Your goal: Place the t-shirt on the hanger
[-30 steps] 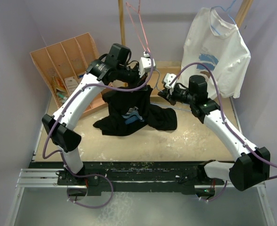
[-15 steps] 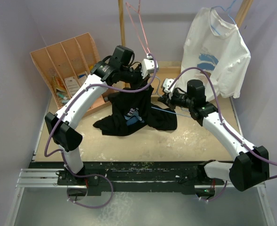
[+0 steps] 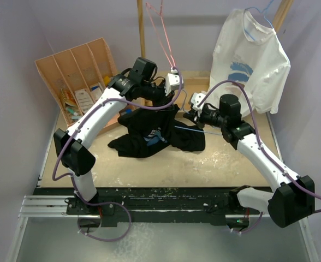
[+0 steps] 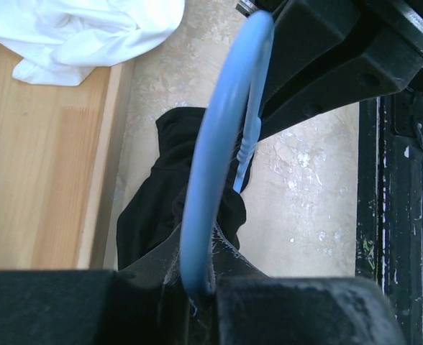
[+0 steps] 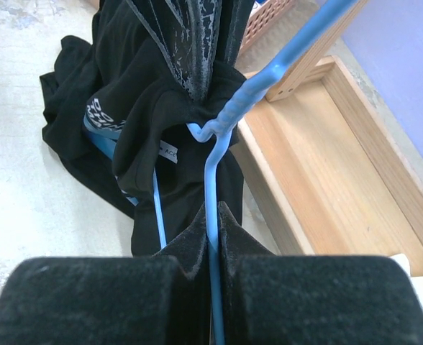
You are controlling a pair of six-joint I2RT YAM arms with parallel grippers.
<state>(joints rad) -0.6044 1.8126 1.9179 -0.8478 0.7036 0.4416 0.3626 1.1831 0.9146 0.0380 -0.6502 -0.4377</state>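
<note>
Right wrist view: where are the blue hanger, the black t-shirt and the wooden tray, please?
hanger [image 5: 211, 188], right wrist view, on the straight lower wire.
t-shirt [image 5: 143, 126], right wrist view, on the bunched black cloth beside the wire.
wooden tray [image 5: 301, 172], right wrist view, on its bare bottom board.

White t-shirt [image 3: 253, 57] hanging; pink hanger [image 3: 159, 33]; wooden organizer [image 3: 73, 71].

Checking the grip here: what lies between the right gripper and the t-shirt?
Only a short run of the hanger, its blue wire pinched by the right gripper and rising into the bunched t-shirt. The right wrist view shows it.
</note>
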